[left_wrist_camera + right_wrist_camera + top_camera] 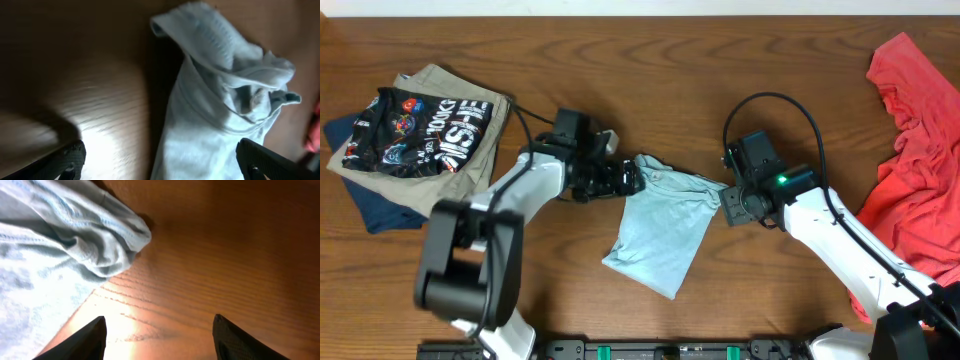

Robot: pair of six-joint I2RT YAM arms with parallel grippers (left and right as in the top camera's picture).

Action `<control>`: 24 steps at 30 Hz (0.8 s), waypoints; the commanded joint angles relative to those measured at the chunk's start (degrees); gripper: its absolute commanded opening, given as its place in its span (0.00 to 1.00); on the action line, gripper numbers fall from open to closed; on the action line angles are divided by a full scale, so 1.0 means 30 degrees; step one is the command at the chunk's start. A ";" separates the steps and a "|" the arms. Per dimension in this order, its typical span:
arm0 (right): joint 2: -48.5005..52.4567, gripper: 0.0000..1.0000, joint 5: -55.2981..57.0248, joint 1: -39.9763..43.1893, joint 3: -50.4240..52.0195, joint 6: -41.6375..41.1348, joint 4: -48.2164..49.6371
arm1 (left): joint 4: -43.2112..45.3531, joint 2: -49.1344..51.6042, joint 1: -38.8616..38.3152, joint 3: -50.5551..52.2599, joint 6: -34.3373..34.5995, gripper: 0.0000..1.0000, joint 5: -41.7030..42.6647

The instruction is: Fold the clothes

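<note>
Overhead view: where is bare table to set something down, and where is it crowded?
Bare table runs along the top edge between the folded pile and red garment, and at the bottom-left corner. Crowded: centre, left tool and right tool flanking the blue T-shirt.

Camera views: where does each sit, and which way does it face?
Overhead: above the table, facing straight down; both arms, left tool, right tool, pale blue T-shirt.
Left wrist: on the left arm, facing down past its open tool at the bunched T-shirt.
Right wrist: on the right arm, facing its open tool, bare wood, the T-shirt's edge.
Shared: all three show the T-shirt.
</note>
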State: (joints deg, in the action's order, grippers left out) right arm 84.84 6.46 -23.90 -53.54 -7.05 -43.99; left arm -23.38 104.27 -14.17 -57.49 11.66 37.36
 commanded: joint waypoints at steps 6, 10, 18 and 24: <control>-0.0189 0.64 0.0204 0.0124 -0.0262 -0.0211 -0.0211 | 0.0138 0.2157 -0.1800 -0.0255 -0.0823 0.25 0.3344; -0.0189 0.64 0.0219 0.0124 -0.0262 -0.0211 -0.0364 | 0.0576 0.2018 -0.2069 -0.0262 -0.1027 0.06 0.3300; -0.0189 0.62 0.1180 0.0131 -0.0262 -0.0211 -0.0729 | -0.0495 -0.1107 0.0095 -0.0685 -0.0998 0.06 -0.0874; -0.0189 0.61 0.1282 0.0131 -0.0262 -0.0219 -0.0714 | -0.1180 -0.5377 0.3169 -0.0867 -0.0947 0.06 -0.3854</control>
State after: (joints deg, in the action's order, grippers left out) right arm 84.84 8.99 -23.90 -53.56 -7.07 -46.04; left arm -26.74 93.73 -8.60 -58.30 9.54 32.56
